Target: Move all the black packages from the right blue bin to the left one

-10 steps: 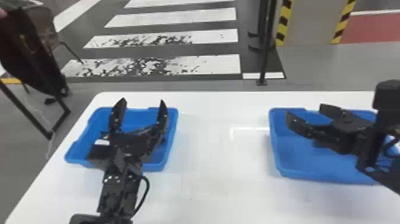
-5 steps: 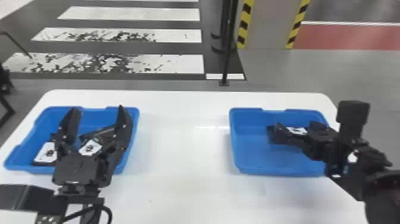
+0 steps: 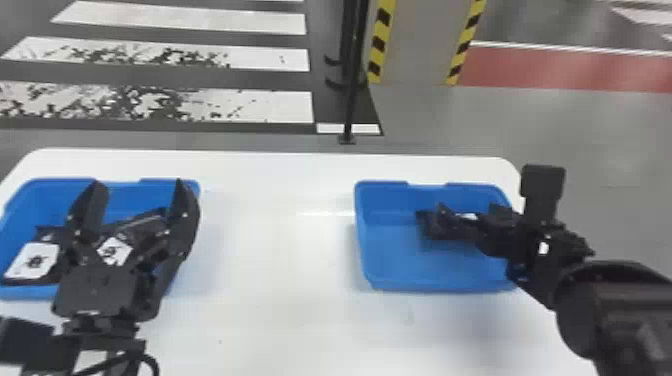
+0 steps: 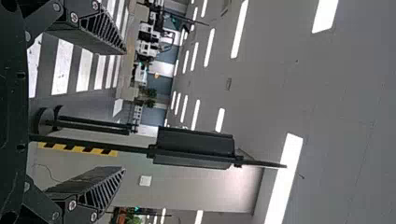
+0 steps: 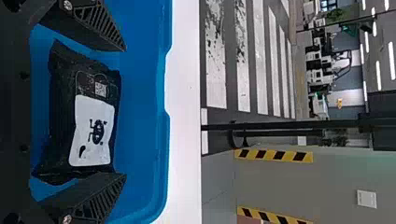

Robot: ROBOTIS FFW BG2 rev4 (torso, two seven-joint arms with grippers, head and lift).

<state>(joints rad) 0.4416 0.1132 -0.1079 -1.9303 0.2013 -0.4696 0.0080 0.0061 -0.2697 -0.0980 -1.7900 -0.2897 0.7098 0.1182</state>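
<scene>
In the right blue bin, my right gripper reaches in from the right at a black package. In the right wrist view that black package, with a white label, lies between the spread fingers of my right gripper, with blue bin floor showing beside it. My left gripper stands open above the left blue bin. Below and around it are black packages, one with a white label at the bin's left. In the left wrist view my left gripper holds nothing.
Both bins stand on a white table with a wide gap between them. Beyond the table's far edge a black post rises from the floor. The right forearm crosses the table's right side.
The head view has turned rightward, so both bins show farther left. My right gripper sits lower around the package in the right bin; my left gripper remains over the left bin.
</scene>
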